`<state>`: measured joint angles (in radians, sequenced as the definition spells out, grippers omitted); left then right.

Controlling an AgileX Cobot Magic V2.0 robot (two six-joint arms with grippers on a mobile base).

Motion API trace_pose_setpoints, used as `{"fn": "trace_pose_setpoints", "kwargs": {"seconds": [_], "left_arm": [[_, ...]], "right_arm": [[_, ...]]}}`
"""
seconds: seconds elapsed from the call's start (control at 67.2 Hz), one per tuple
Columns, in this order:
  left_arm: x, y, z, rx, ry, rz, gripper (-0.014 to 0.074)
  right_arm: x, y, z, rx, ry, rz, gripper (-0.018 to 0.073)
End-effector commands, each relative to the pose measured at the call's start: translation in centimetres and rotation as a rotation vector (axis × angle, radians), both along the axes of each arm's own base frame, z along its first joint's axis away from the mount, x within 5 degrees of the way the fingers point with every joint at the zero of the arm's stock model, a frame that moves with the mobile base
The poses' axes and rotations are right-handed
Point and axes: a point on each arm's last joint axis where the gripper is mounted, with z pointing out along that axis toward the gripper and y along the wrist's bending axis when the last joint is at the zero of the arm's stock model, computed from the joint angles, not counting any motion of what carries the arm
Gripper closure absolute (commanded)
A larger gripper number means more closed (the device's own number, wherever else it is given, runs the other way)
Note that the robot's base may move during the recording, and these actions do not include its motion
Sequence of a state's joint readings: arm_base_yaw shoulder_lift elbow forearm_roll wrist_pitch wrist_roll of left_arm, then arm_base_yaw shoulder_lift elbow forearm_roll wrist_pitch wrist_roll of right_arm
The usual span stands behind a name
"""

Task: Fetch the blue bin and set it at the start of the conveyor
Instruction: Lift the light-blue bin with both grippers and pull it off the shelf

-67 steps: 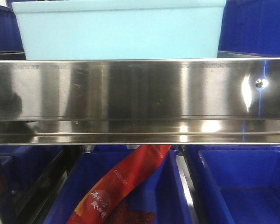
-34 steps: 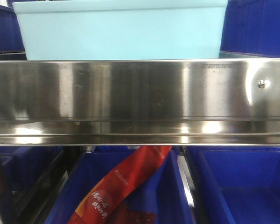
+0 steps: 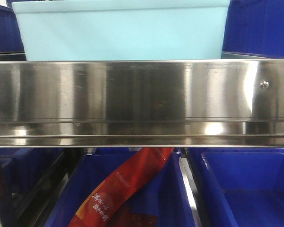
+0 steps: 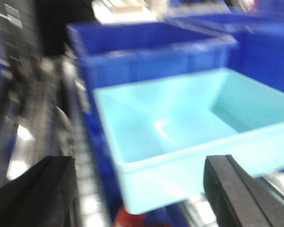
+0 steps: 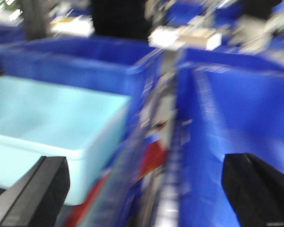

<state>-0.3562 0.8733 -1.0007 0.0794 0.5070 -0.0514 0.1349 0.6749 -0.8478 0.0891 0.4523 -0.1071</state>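
The pale turquoise blue bin (image 3: 120, 30) sits empty just behind the shiny steel shelf rail (image 3: 142, 99), above a royal-blue crate (image 3: 165, 198) holding a red packet (image 3: 128, 184), while the left claw (image 4: 139, 189) and right claw (image 5: 149, 189) both hang spread wide, gripping nothing.

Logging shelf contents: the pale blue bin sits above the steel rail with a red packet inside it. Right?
No. The blue bin looks empty in the left wrist view; the red packet lies in the royal-blue crate below the steel rail.
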Motion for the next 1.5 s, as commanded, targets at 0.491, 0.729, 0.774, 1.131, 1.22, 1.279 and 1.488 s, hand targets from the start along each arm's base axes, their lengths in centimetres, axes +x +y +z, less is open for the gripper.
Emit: {"fn": "trace_pose_setpoints", "kwargs": {"seconds": [0.491, 0.729, 0.774, 1.131, 1.22, 1.279, 1.488], "left_arm": [[15.5, -3.7, 1.9, 0.047, 0.383, 0.123, -0.0004], [20.7, -2.9, -1.8, 0.008, 0.519, 0.175, -0.0004], [21.3, -3.0, -2.6, 0.014, 0.536, 0.176, -0.0004], [24.3, -2.9, -7.4, 0.034, 0.659, 0.199, -0.0004], [24.4, -2.9, -7.5, 0.035, 0.661, 0.199, 0.0], [24.4, -3.0, -7.5, 0.034, 0.659, 0.199, 0.0028], [24.4, -2.9, -7.5, 0.035, 0.662, 0.2, 0.051]], "right_arm": [[18.5, 4.3, 5.8, 0.013, 0.469, 0.062, 0.0012], [24.5, 6.1, 2.3, -0.009, 0.595, 0.08, 0.0012], [25.3, 6.5, 1.3, -0.014, 0.616, 0.084, 0.0012], [29.8, 7.5, -4.6, 0.014, 0.717, 0.051, 0.0012], [30.1, 7.6, -5.3, 0.012, 0.73, 0.05, 0.0053], [30.2, 7.6, -5.5, 0.011, 0.734, 0.05, 0.0129], [30.5, 7.7, -6.5, 0.006, 0.77, 0.049, 0.068]]}}
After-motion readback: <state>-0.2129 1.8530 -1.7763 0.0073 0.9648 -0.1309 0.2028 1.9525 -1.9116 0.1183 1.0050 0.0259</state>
